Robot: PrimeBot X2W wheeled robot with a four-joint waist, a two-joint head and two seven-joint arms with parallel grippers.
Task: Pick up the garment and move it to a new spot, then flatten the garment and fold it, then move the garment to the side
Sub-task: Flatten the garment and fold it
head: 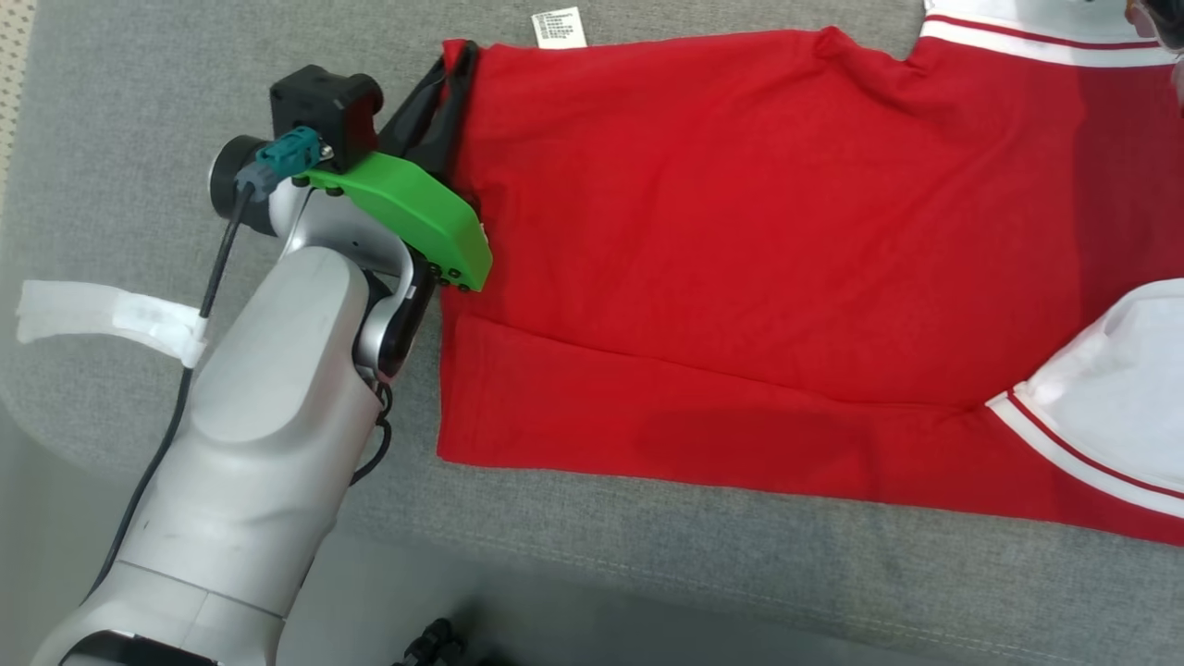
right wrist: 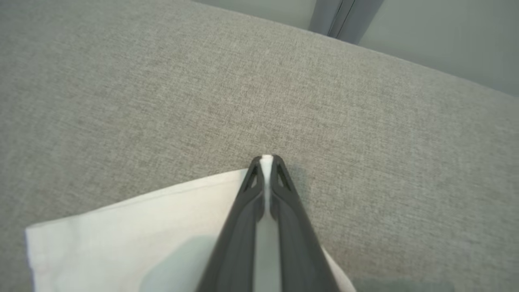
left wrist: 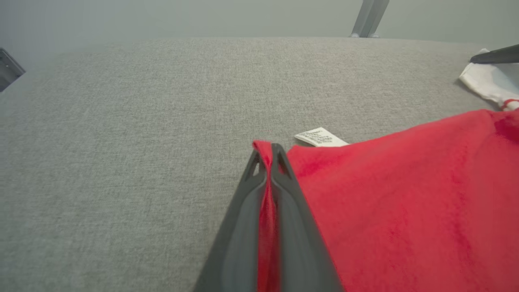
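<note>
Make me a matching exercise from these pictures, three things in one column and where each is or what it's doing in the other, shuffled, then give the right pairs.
Things:
1. left claw
2. right claw
3. care label

States:
A. lies on the grey upholstery, just past the shirt's edge
B. shut on a corner of the red shirt
C. shut on the white sleeve

Pairs: 1-B, 2-C, 3-A.
</note>
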